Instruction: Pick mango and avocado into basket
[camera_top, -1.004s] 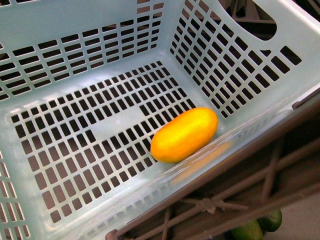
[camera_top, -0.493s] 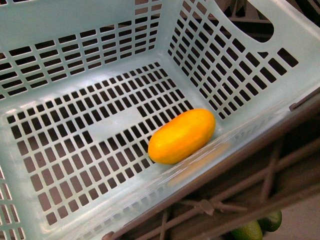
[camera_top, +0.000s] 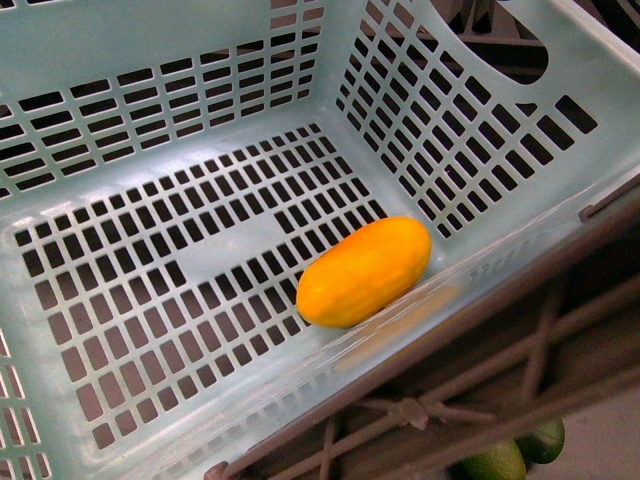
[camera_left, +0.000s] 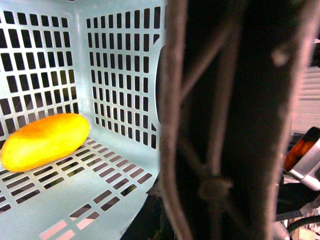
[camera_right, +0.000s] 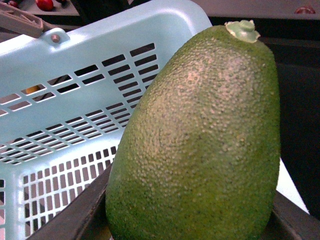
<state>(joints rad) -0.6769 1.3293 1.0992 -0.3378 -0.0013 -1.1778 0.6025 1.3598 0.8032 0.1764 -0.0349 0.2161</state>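
Dark frames and crate bars crowd the background, and filling nearly the whole front view is the basket (camera_top: 150, 60), pale turquoise, slotted walls and base, with its brown handle (camera_top: 470, 330) folded down along the near rim. Inside, the mango (camera_top: 365, 271) lies on its side on the slotted floor, tucked against the near wall towards the right-hand corner. Half the job looks done!

Now the avocado (camera_right: 200, 145): it looms huge in the right wrist view, green and pebbly, stem end up, above the basket's opening. So close to the lens, it is in the right claw's grip, with dark fingers showing on both sides of it. Of the left claw only a dark part shows, at the bottom of the left wrist view; that view also shows the mango, the basket's inner corner, a dark blurred bar and, at the right, a metal, orange and black device with a cable.

My judgement: the step in hand is lowering the avocado into the basket. To do it well, stay clear of rim and handle, aim for the open floor beside the mango, lower close, then release.
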